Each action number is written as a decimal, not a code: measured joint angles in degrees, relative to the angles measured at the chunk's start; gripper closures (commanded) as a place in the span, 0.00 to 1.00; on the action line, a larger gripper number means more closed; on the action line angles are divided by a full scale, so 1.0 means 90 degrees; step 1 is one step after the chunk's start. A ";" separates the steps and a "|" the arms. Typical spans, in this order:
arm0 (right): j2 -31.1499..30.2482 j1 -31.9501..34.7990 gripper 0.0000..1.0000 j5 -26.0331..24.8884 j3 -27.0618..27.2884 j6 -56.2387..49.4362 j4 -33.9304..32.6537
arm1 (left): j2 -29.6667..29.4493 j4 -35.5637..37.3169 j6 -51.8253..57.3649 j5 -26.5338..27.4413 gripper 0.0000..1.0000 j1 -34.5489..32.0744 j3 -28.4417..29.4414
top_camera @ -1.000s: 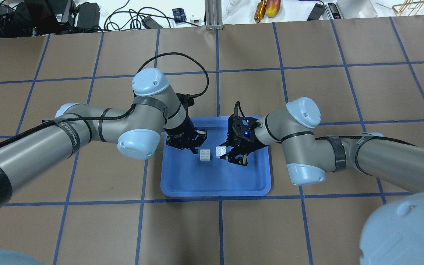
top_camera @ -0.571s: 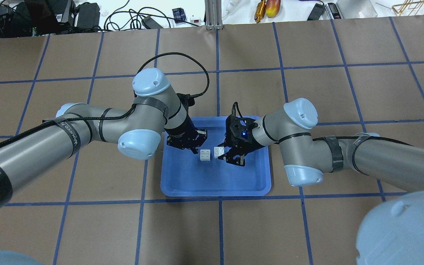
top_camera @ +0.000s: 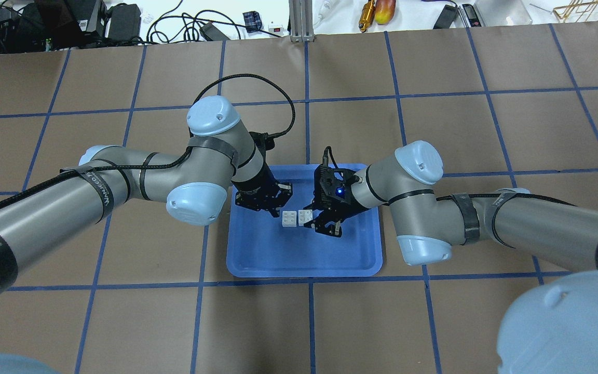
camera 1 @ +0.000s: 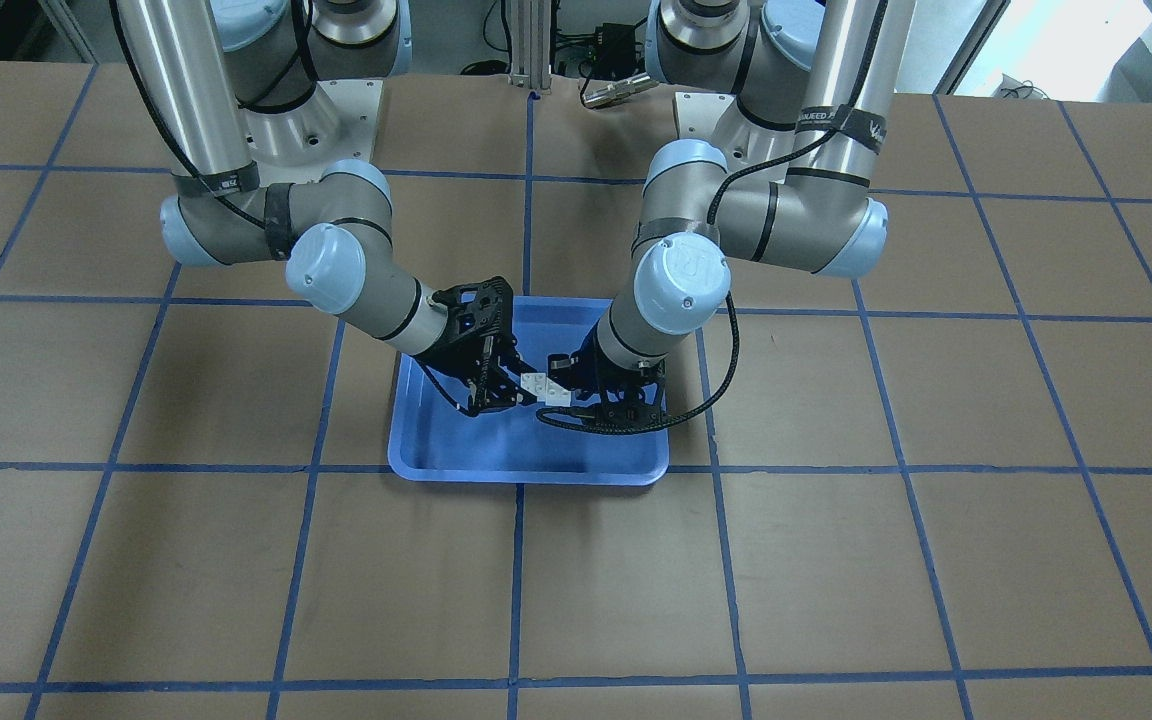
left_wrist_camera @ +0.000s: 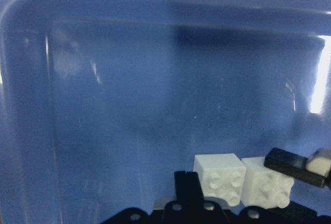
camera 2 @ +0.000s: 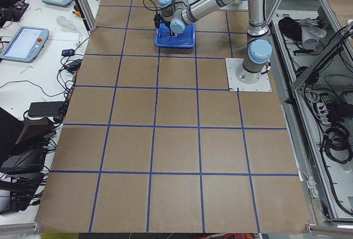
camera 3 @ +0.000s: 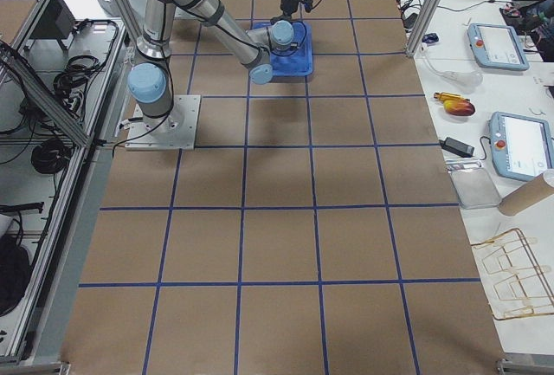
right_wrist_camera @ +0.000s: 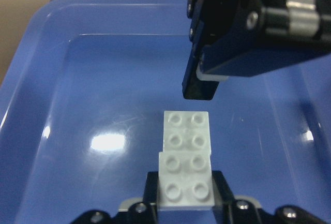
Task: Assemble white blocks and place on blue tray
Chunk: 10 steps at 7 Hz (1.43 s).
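**Q:** What are you seeing on your feeds?

**A:** I'm looking at the blue tray [top_camera: 257,259] lying on the desk [top_camera: 122,259]. It's lying well clear of every edge and corner, roughly midway between the desk's left and right edges. The left-side block [top_camera: 289,219] and the right-side block [top_camera: 305,216] are sitting over the middle of the tray with studs facing up. They're side by side and touching, not stacked.

**Q:** What is the right hand doing?

**A:** The right hand [right_wrist_camera: 185,177] is gripping the right-side block, with one finger pressing on each flank. My right wrist camera is showing that plainly.

**Q:** And the left?

**A:** The left hand [top_camera: 280,201] is hanging right beside the left-side block. I'm seeing one finger [left_wrist_camera: 187,185] lying against that block's side — the hand is shut, not clamping the block.

**Q:** Are the blocks resting on the tray floor?

**A:** I'm not managing to tell from these angles.
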 measured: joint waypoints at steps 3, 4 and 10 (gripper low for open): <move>0.0023 0.0010 0.98 -0.0001 0.0008 0.0020 -0.0009 | 0.0000 0.0006 -0.0004 0.0000 0.99 -0.0003 0.0001; 0.0026 0.0010 0.98 -0.0001 0.0008 0.0022 -0.0009 | 0.0000 0.0009 -0.0004 0.0000 0.99 -0.0003 0.0002; 0.0135 0.0011 0.00 -0.0018 0.0010 0.0254 -0.0100 | -0.0009 0.0010 -0.0003 0.0017 0.99 -0.0003 0.0002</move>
